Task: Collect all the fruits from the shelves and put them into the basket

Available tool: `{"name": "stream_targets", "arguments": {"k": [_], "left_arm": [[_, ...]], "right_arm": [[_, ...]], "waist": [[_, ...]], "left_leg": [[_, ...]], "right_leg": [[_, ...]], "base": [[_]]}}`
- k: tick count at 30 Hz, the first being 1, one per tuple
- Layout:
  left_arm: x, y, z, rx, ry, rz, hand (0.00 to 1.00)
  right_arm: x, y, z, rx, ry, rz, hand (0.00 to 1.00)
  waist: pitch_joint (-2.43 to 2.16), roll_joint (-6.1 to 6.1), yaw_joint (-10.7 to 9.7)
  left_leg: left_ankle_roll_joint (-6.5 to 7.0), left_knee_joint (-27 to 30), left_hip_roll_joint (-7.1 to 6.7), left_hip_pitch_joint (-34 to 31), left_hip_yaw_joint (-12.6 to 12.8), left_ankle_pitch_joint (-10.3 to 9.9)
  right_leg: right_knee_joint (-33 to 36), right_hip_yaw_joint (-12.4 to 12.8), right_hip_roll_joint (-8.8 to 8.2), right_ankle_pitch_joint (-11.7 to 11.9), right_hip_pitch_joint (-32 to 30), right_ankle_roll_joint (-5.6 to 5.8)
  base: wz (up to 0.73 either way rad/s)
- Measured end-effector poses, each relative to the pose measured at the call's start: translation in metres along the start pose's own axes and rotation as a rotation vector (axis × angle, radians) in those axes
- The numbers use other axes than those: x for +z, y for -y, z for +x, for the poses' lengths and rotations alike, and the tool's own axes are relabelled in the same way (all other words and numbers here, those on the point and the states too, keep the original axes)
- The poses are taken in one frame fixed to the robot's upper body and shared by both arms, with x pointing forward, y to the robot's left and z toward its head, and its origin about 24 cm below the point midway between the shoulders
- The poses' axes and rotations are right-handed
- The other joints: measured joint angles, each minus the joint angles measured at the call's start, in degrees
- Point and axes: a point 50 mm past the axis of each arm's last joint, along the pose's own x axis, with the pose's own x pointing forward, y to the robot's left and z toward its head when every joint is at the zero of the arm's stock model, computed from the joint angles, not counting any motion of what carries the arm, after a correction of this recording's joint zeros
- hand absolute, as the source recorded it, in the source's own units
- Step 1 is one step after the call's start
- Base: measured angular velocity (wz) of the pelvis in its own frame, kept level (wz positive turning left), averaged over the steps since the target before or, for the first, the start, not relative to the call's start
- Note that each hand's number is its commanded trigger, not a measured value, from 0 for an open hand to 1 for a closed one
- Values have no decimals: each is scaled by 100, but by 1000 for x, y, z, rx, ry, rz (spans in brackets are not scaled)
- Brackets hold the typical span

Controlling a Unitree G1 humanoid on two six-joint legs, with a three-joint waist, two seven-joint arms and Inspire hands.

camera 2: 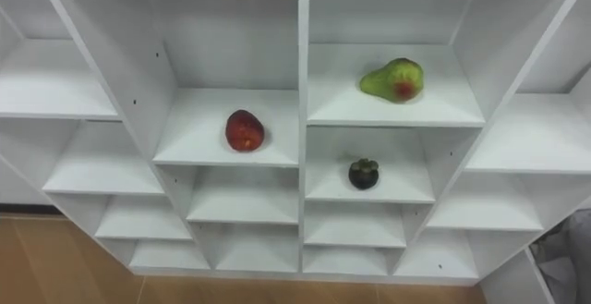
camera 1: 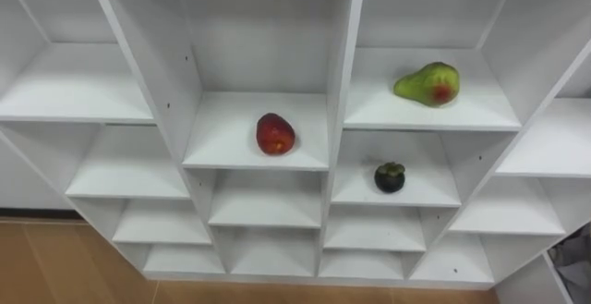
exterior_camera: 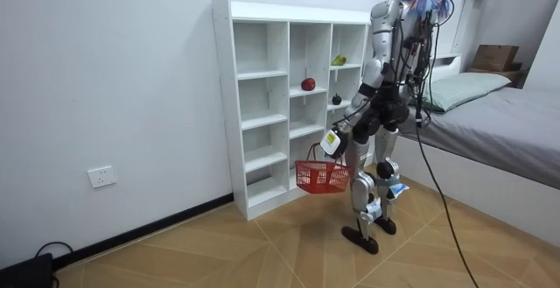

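Note:
A white closet [camera 1: 166,82] of open shelves stands in front of me. A red apple [camera 1: 275,134] lies on a middle shelf. Higher, in the column to its right, lies a green pear [camera 1: 428,84] with a red patch. One shelf under the pear sits a small dark mangosteen [camera 1: 389,176]. In the room view I stand facing the closet [exterior_camera: 262,104], about a step away. My left hand [exterior_camera: 333,138] hangs low at my side, curled round the handle of a red wire basket [exterior_camera: 322,176]. I cannot see into the basket.
The other shelves of the closet hold nothing. A bed [exterior_camera: 507,122] stands behind me at the room view's right, with a cardboard box [exterior_camera: 494,57] on a ledge above it. Wooden floor [exterior_camera: 262,244] lies around me.

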Motion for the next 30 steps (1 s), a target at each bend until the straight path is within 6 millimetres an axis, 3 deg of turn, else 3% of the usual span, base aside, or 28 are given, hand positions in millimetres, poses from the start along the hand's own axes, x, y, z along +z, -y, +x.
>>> {"name": "stream_targets", "arguments": {"k": [4, 9, 17, 30], "left_arm": [[6, 0, 1, 2, 41, -7, 100], [14, -1, 2, 5, 84, -31, 100], [20, -1, 2, 5, 124, -50, 100], [30, -4, 0, 27, 203, -131, 100]], "right_arm": [[2, 0, 0, -1, 21, 3, 0], [7, 0, 0, -7, 49, 2, 0], [42, -1, -2, -13, 238, -77, 0], [107, 4, -45, -96, 690, -112, 0]], "waist": [[-26, -2, 13], [-23, -37, 14], [-25, -72, 25], [-7, -7, -16]], "left_leg": [[0, -2, -2, -39, 13, 0], [0, -5, -4, -21, 16, 0], [1, -7, 2, -33, 33, 1], [2, -8, 1, -172, 97, 1]], "right_leg": [[-1, -1, 0, 0, -40, 0], [-1, 15, -1, 0, -65, 0], [34, 176, 10, 2, -139, -3], [96, 230, 15, 6, -261, -6]], "base": [[0], [-1], [-9], [-1]]}}
